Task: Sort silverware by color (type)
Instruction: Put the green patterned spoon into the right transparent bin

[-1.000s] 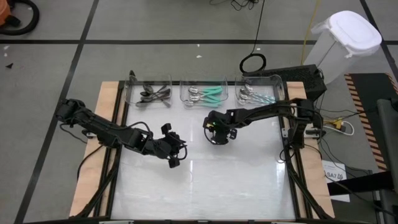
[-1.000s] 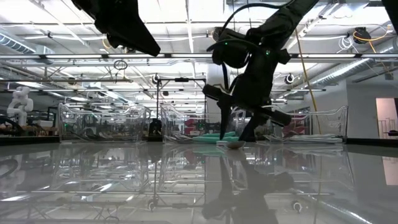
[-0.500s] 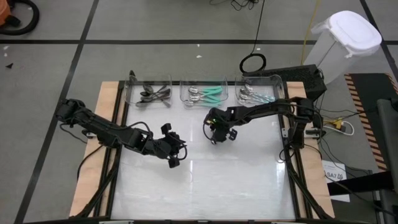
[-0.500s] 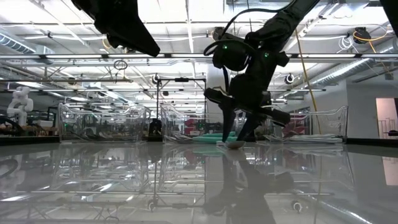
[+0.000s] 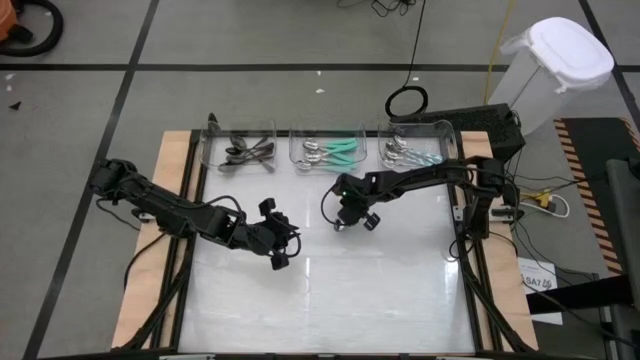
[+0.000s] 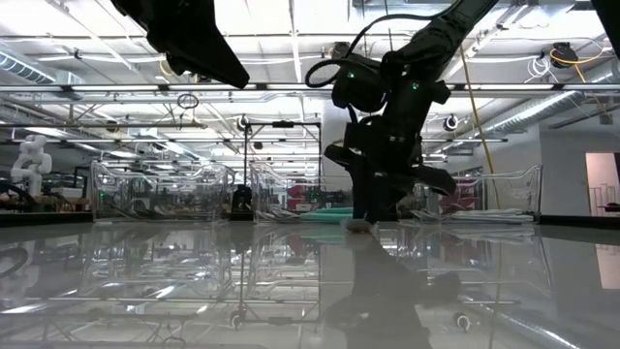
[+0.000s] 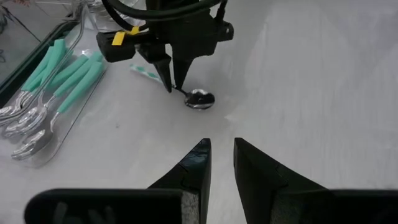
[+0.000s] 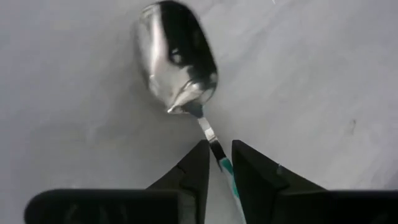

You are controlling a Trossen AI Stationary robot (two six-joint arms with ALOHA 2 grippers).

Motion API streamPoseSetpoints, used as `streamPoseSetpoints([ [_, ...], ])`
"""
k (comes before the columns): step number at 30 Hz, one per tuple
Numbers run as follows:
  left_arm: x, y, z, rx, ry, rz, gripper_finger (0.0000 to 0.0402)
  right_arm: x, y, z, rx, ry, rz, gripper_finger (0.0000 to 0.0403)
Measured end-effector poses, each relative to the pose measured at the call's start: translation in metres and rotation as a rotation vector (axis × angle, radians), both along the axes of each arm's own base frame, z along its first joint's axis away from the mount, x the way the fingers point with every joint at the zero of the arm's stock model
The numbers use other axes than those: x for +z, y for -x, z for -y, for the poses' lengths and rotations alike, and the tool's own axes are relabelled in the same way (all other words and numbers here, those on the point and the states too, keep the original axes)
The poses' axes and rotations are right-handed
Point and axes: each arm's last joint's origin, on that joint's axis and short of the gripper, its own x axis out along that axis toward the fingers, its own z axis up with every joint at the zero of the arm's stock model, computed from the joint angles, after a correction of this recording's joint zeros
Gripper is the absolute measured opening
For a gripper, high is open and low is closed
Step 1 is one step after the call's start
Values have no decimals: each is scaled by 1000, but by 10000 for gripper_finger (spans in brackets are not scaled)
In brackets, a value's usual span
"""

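Right gripper (image 8: 216,163) now narrowed from wide onto teal-handled spoon (image 8: 178,65) neck on table (image 5: 330,290), ready to close on it; left gripper (image 5: 281,245) idle, nearly closed, empty

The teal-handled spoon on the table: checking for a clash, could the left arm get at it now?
Probably not: the right gripper stands over the teal-handled spoon, its fingers astride the neck.

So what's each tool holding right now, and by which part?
The right tool is still closing on the teal-handled spoon on its neck, just below the bowl, on the table. The left tool holds nothing.
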Motion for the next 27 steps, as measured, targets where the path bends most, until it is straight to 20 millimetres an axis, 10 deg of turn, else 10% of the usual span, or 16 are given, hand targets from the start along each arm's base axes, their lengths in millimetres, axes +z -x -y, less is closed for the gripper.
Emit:
streamPoseSetpoints([
  [27,0,0,0,-1,-1,-1,72,16,-6,-33,-522,-171,-70,33],
])
